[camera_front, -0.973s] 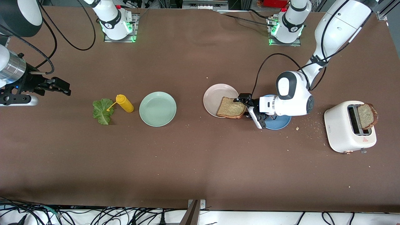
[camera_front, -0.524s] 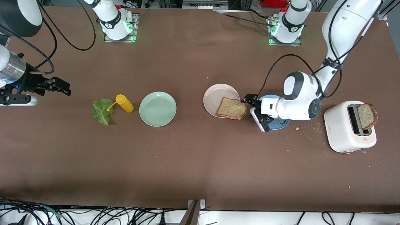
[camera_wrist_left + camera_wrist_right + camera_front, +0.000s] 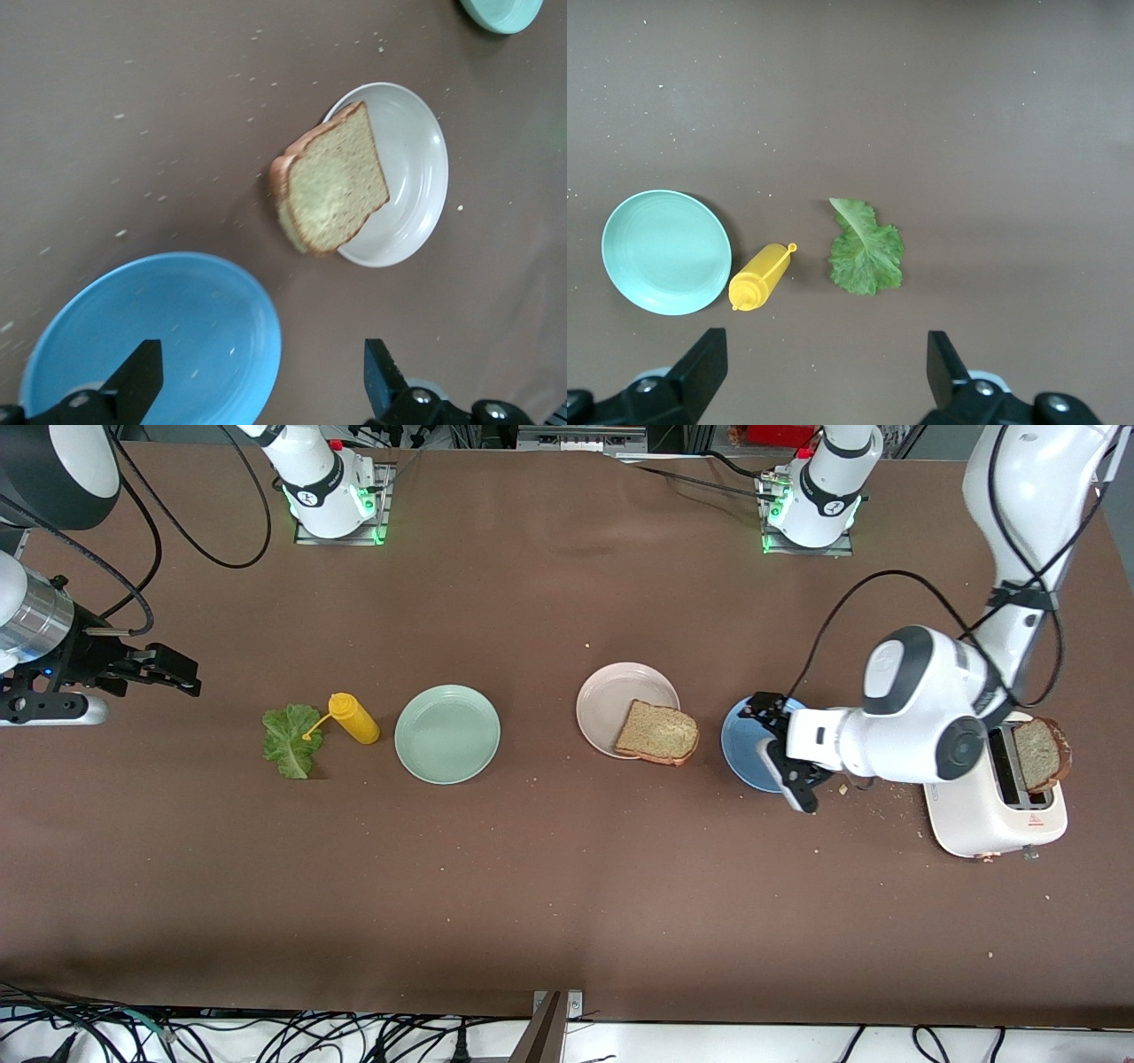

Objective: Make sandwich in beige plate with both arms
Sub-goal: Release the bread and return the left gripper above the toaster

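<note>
Here, grainy square bread slice [image 3: 656, 732] on round beige plate [image 3: 611, 695]

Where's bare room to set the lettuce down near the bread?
Bare table between mint plate and beige plate, and all along the front. Crowded from bread past blue plate, under left gripper, to toaster.

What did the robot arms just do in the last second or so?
The left gripper, open and empty, backed away from the bread slice on the beige plate to over the blue plate, toward the toaster. The bread, lettuce and waiting right gripper stayed put.
</note>
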Controlling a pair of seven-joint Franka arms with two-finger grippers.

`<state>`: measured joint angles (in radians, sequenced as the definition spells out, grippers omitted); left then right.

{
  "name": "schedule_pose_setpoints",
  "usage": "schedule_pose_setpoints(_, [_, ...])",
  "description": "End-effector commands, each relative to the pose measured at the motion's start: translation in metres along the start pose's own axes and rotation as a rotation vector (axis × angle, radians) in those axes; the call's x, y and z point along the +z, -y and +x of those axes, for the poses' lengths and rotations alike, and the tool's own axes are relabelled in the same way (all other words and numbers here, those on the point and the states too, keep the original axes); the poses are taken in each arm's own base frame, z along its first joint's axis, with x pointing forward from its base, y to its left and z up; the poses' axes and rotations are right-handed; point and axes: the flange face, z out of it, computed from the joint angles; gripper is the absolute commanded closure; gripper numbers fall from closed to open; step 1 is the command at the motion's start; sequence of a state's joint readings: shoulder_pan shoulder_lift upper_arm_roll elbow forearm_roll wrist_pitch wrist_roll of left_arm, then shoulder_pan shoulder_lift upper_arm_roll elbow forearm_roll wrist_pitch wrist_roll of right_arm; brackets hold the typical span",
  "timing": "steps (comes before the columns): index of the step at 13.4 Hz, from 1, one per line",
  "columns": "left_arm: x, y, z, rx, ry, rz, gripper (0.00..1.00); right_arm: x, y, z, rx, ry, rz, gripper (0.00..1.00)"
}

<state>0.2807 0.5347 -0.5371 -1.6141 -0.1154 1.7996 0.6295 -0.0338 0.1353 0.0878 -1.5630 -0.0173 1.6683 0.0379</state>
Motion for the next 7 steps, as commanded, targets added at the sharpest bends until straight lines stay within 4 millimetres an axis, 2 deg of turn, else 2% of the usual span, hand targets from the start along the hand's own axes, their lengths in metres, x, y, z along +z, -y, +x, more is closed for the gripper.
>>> schedule_pose_setpoints(1, [-0.051, 0.001, -0.007, -0.049, 0.06, 0.08, 0.0, -0.005, 0.0, 0.003, 0.004, -0.005, 0.012, 0.0])
schedule_pose_setpoints(4, [-0.101, -0.003, -0.017, -0.166, 0.092, 0.177, 0.0, -0.005, 0.0, 0.003, 0.004, -0.005, 0.012, 0.0])
schedule_pose_setpoints(7, [-0.153, -0.021, -0.026, -0.283, 0.072, 0.333, 0.0, -0.005, 0.0, 0.003, 0.004, -0.005, 0.012, 0.0])
